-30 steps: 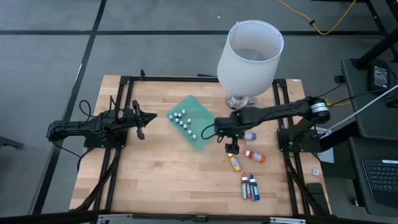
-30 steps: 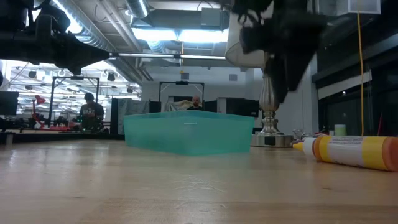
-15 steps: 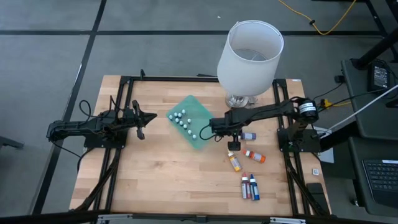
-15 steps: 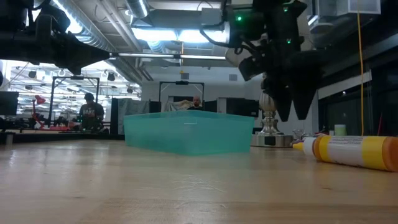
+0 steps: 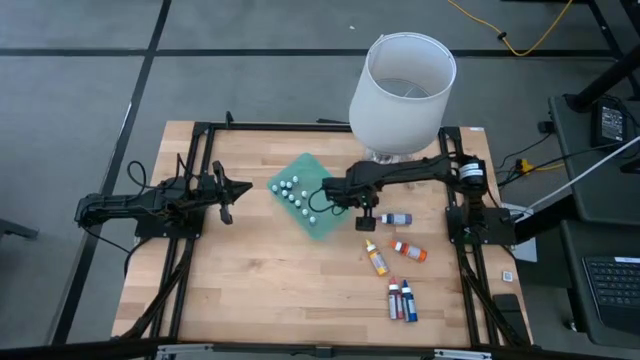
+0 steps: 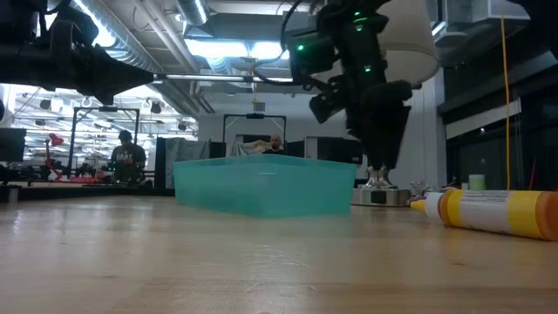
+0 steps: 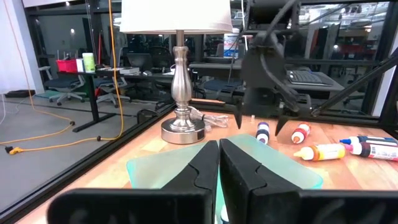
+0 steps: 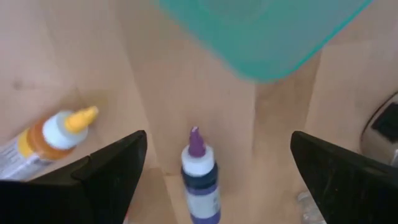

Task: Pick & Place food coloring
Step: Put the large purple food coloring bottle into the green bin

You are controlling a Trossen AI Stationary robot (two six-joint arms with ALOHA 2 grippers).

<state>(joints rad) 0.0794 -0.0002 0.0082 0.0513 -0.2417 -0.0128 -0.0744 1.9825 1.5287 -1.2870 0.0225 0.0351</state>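
1. Loosely scattered at lower right of the high view, the food coloring bottles [image 5: 398, 262] lie on the wooden table [image 5: 250, 280].
2. Tiny white-capped ones [image 5: 295, 195] sit in the green tray [image 5: 325, 222], center frame.
3. Right gripper [image 5: 365, 217] hovers spread wide, empty, beside the purple bottle [image 5: 399, 218].
4. Left gripper [image 5: 228, 190] rests pinched closed, mid-left.
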